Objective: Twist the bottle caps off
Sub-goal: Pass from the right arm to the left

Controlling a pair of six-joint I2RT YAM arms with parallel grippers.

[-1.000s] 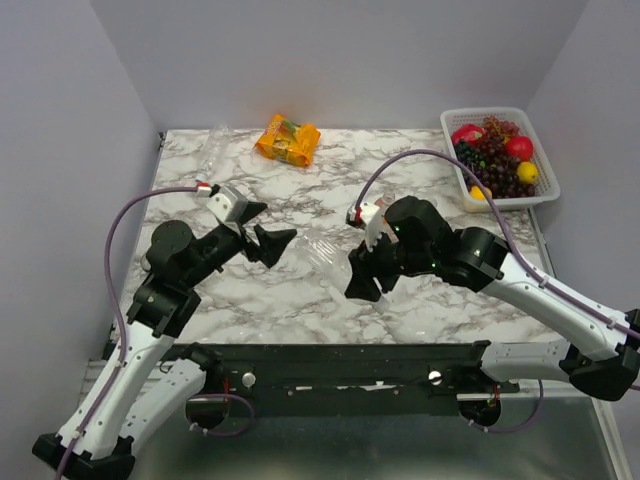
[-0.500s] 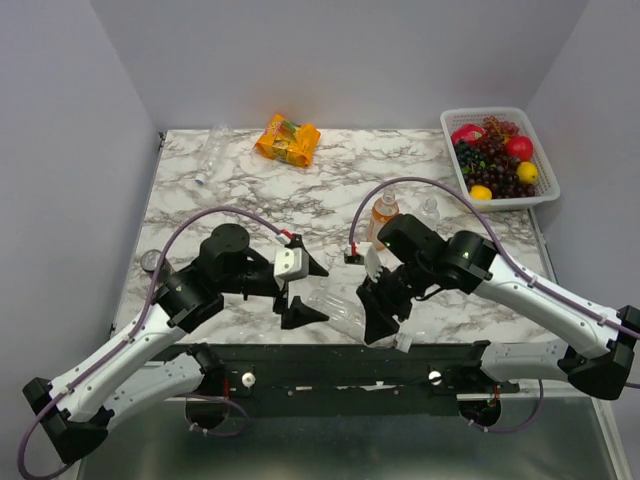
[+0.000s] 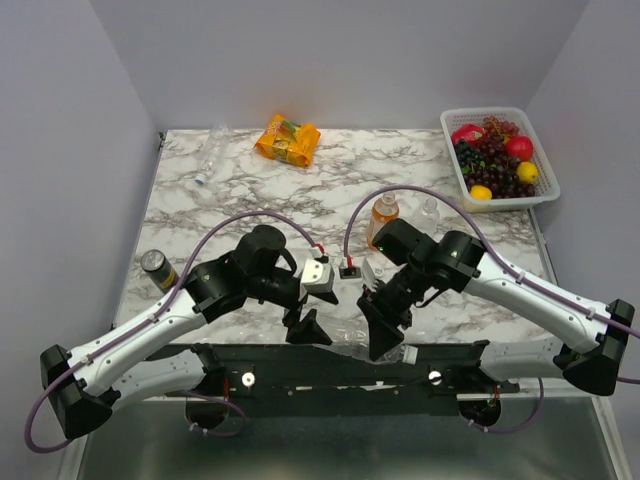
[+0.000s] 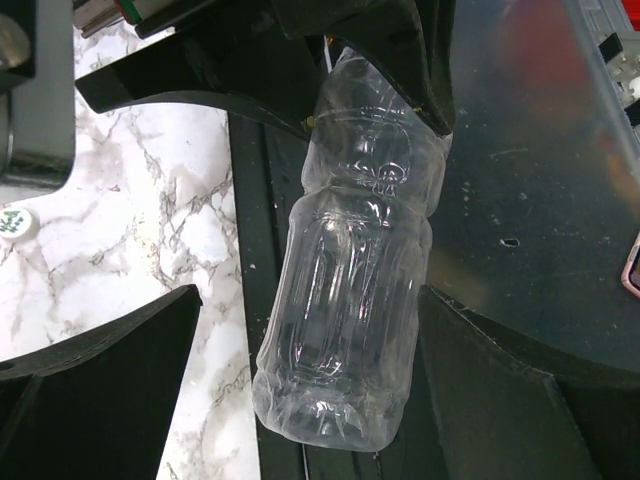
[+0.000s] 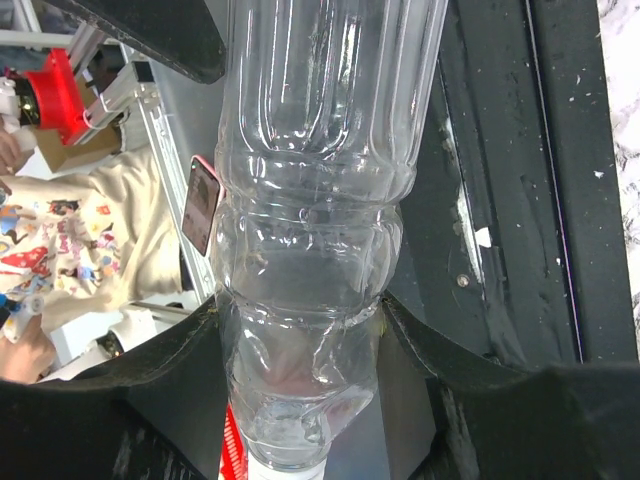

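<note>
Left wrist view: a clear bottle runs lengthwise through the frame, its base end between the fingers of the left gripper. That gripper's jaws stand spread wide on either side of it, and marble shows in the gap on one side. The bottle's upper part is pinched by the right gripper, whose two fingers press into the crumpled plastic just above the neck. A white cap sits on the neck. From the top camera, both grippers meet at the near edge of the marble table, over the black frame. Farther back an orange-liquid bottle stands upright with a second clear bottle beside it. A third clear bottle lies at the far left, near an orange snack packet.
</note>
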